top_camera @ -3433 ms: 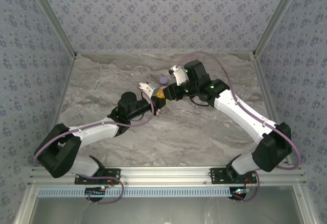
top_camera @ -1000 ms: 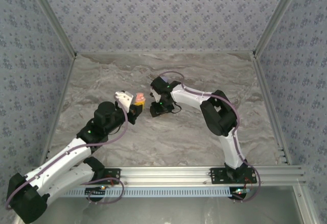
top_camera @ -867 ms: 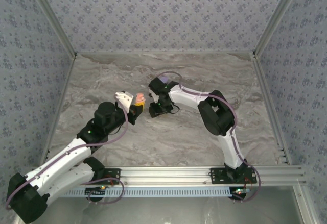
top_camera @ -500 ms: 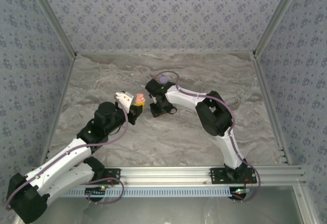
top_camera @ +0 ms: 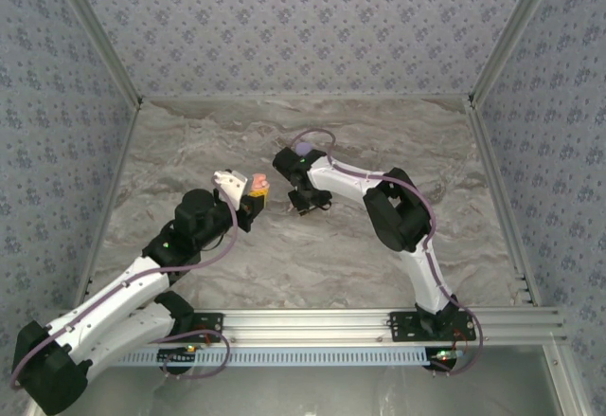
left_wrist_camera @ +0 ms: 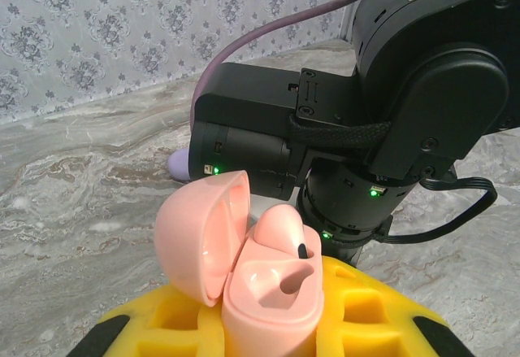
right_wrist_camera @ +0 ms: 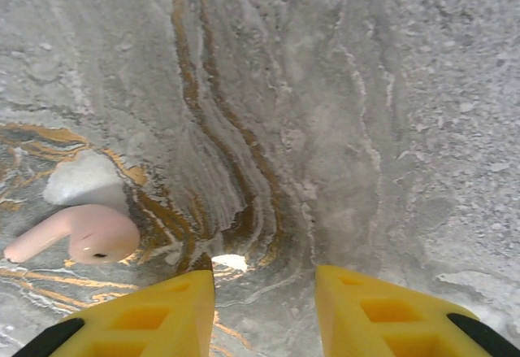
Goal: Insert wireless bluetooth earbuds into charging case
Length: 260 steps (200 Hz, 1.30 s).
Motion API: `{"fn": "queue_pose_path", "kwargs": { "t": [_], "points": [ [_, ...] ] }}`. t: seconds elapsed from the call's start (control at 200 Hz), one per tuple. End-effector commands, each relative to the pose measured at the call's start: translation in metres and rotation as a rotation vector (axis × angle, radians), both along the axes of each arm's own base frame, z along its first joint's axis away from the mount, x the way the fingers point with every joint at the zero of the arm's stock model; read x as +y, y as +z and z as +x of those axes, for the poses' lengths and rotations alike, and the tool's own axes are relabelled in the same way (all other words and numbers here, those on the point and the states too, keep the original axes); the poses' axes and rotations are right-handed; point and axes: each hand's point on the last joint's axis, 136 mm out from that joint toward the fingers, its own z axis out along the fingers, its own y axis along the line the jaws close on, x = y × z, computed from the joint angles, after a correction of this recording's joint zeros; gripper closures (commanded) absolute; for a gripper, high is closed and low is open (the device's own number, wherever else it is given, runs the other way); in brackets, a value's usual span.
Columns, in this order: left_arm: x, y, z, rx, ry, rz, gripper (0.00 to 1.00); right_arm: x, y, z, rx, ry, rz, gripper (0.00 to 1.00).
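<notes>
Clamping the open pink charging case (one pink earbud seated inside), the left gripper faces the right gripper, whose fingers stand apart over the marble table, a second earbud lying just outside one finger

Robot lab test cell, not home or shop. Enclosed booth: grey floral wall panels at back, left and right of frame. Bare aluminium profile posts run into upper corners. Marble-look tabletop fills centre. Aluminium rail crosses bottom of frame, arm bases bolted onto it. Slotted cable duct just below rail, loose wiring at lower left. Same floral panels behind tabletop in left wrist view.
</notes>
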Motion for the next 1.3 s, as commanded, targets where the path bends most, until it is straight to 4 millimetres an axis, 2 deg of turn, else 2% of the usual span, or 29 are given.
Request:
{"fn": "queue_pose_path", "kwargs": {
  "t": [0.0, 0.105, 0.28, 0.49, 0.785, 0.944, 1.294],
  "points": [
    [0.000, 0.010, 0.002, -0.033, 0.003, -0.020, 0.94, -0.006, 0.017, 0.006, -0.029, -0.021, -0.008, 0.62],
    [0.000, 0.012, 0.002, -0.035, 0.001, -0.022, 0.94, 0.014, 0.026, -0.001, 0.018, 0.007, 0.138, 0.64],
    [0.000, 0.010, 0.002, -0.032, 0.003, -0.018, 0.94, 0.039, 0.042, -0.010, 0.082, 0.041, 0.343, 0.71],
    [0.000, 0.010, 0.002, -0.033, 0.003, -0.017, 0.94, 0.056, 0.032, -0.020, 0.189, 0.072, 0.424, 0.89],
    [0.000, 0.009, 0.003, -0.030, 0.006, -0.016, 0.94, 0.052, 0.006, -0.023, 0.238, 0.055, 0.372, 0.96],
    [0.000, 0.010, 0.002, -0.029, 0.005, -0.017, 0.94, 0.046, -0.004, -0.016, 0.216, 0.028, 0.334, 0.98],
    [0.001, 0.009, 0.003, -0.026, 0.009, -0.016, 0.94, 0.034, -0.005, 0.003, 0.124, -0.007, 0.251, 0.99]
  ]
}}
